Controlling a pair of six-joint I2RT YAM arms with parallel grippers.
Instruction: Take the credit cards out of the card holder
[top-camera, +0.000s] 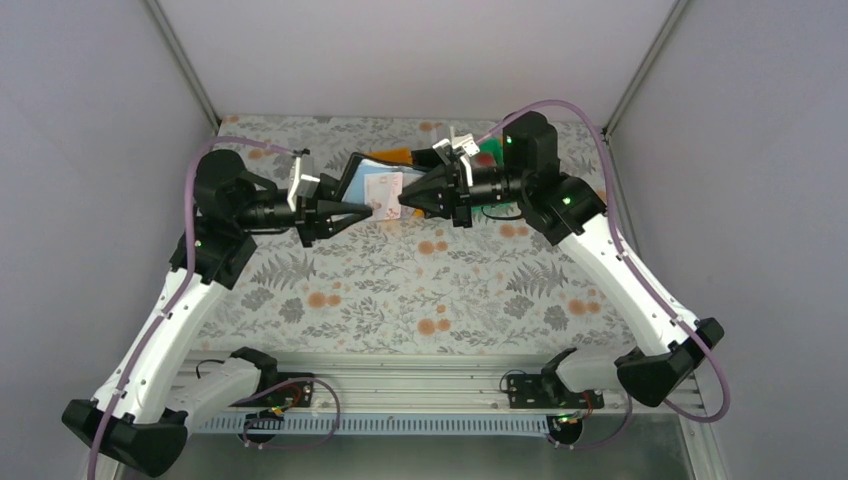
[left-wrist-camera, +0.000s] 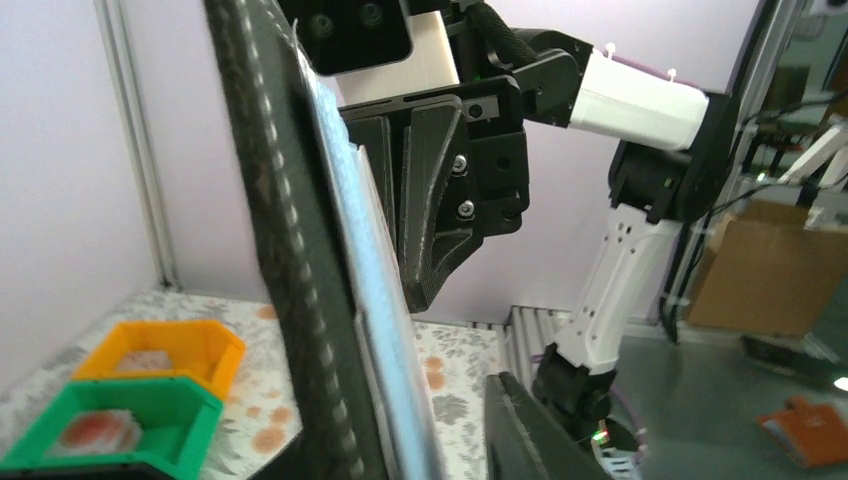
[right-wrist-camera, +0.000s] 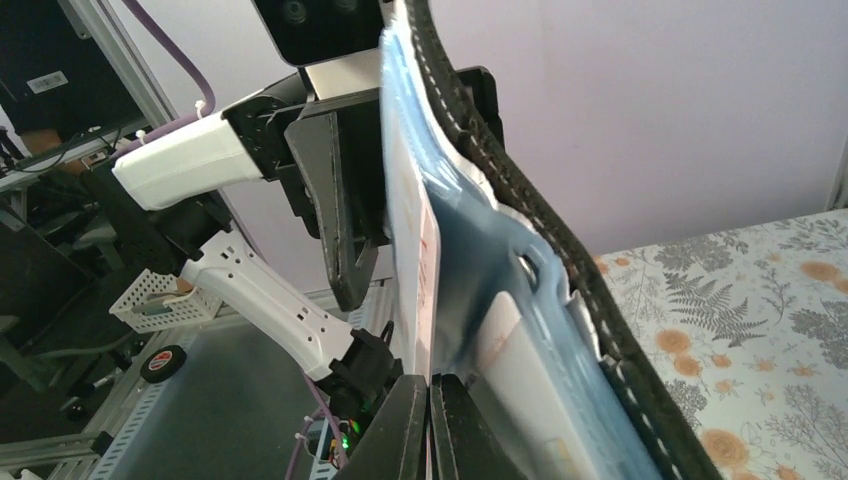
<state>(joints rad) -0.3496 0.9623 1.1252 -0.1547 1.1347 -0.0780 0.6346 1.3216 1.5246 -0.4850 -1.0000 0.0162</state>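
The card holder (top-camera: 358, 175) is held up in the air between both arms, black outside with stitched edge, pale blue inside. In the left wrist view it (left-wrist-camera: 290, 250) stands edge-on and hides one finger; the other finger (left-wrist-camera: 530, 430) shows to its right. My left gripper (top-camera: 370, 210) is partly open at the holder's lower edge. My right gripper (right-wrist-camera: 428, 385) is shut on a pale credit card (right-wrist-camera: 410, 250) that sticks out of the blue pocket; the card also shows from the top (top-camera: 383, 192). A second card (right-wrist-camera: 520, 370) sits in the holder (right-wrist-camera: 500, 190).
An orange bin (left-wrist-camera: 160, 350) and a green bin (left-wrist-camera: 110, 425) stand at the back of the floral table (top-camera: 420, 290), behind the grippers. From the top, the orange bin (top-camera: 397, 155) and green bin (top-camera: 490, 155) are partly hidden by the right arm.
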